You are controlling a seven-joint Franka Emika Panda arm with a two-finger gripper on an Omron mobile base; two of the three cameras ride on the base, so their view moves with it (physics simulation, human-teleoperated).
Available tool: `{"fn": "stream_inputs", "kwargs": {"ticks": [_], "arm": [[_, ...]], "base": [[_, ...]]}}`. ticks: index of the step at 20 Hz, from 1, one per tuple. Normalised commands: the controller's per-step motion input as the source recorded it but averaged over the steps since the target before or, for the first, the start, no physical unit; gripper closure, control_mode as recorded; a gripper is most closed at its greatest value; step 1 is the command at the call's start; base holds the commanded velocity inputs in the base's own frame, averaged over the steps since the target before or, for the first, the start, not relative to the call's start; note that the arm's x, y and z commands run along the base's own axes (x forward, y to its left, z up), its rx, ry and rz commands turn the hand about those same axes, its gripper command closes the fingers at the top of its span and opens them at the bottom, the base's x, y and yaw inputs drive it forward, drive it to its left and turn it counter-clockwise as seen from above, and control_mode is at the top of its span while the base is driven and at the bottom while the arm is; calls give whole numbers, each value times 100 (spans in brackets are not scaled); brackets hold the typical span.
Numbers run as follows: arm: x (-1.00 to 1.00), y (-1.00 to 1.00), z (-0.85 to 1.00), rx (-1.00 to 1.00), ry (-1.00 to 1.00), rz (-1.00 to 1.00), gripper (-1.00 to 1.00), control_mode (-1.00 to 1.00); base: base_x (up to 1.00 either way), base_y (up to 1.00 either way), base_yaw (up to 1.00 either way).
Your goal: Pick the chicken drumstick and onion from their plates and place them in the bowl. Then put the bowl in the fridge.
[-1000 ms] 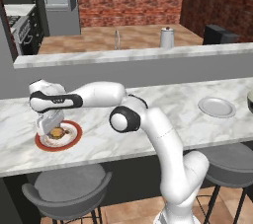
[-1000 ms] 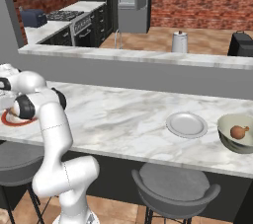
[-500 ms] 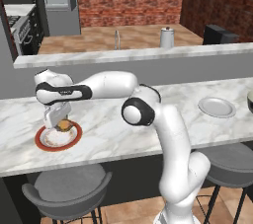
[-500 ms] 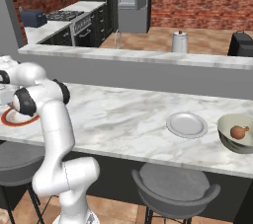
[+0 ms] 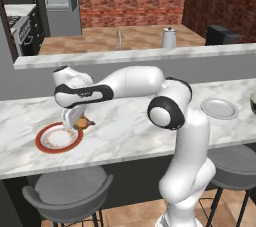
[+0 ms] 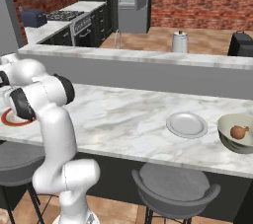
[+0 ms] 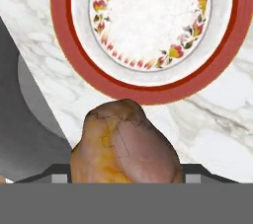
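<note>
A long white marble counter (image 5: 125,136) veined in grey is seen running across both base views, with a raised grey ledge (image 5: 140,57) behind it; two grey stools (image 5: 67,193) are tucked under its near edge. Beyond the ledge — a brick back wall, terracotta floor, a silver-grey fridge (image 5: 58,2), a stove (image 6: 74,20) among black cabinets, a pale kettle (image 5: 169,37).

The red-rimmed plate (image 5: 58,138) is set near the counter's left end, bare, its floral inner ring clear in the hand view (image 7: 150,25). The chicken drumstick (image 5: 83,122) is held clamped in the gripper (image 5: 75,121), lifted off the plate and just beside its right rim; in the hand view the golden-brown meat (image 7: 126,146) is seen close below the plate's red edge, between the fingers.

Farther right a plain grey plate (image 6: 186,124) lies empty; just beyond it the bowl (image 6: 237,133) is placed near the counter's right end, with a brown onion (image 6: 239,131) inside.
</note>
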Motion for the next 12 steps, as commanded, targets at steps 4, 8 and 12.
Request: {"fn": "stream_inputs", "kwargs": {"ticks": [4, 8, 12], "arm": [[-21, -80, 20, 12, -11, -1, 100, -100], [-15, -79, 24, 11, -8, -4, 100, -100], [-10, -79, 28, 9, -1, -8, 100, -100]], "base": [[0, 0, 0], [0, 0, 0], [0, 0, 0]]}}
